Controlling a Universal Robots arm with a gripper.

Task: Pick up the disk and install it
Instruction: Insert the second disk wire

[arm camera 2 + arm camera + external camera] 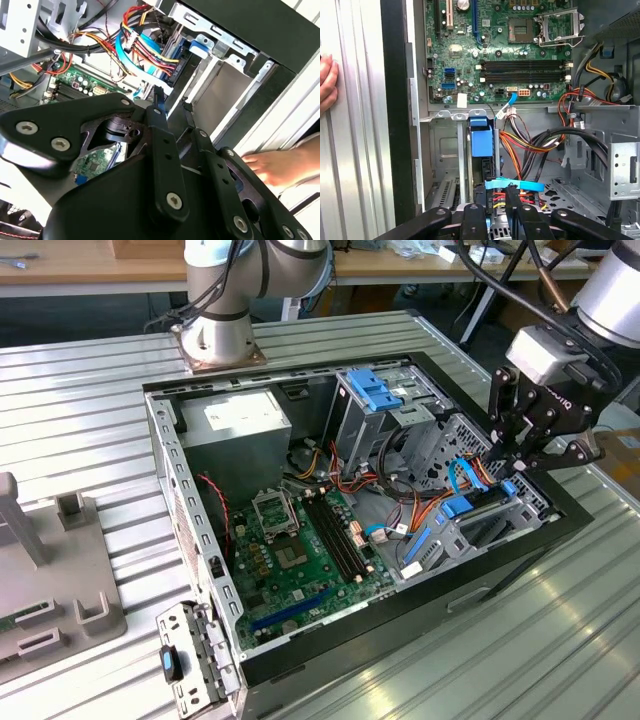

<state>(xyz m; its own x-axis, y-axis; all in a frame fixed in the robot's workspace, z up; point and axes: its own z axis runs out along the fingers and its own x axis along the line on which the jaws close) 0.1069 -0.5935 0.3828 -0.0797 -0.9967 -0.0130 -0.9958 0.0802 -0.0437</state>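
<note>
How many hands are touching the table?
1. A person's hand rests on the ribbed metal table beside the computer case; others may be hidden.

I see bright, even light from above; glare whitens the ribbed counter (560, 640) in the exterior view, and the case interior (530, 150) sits in soft shadow.

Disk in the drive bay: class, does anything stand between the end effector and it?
Yes. In the first wrist view, a light-blue flat cable crosses just ahead of the end effector, and coloured wires run beside it. Both lie close to the blue-railed disk, which stands on edge in the bay.
</note>
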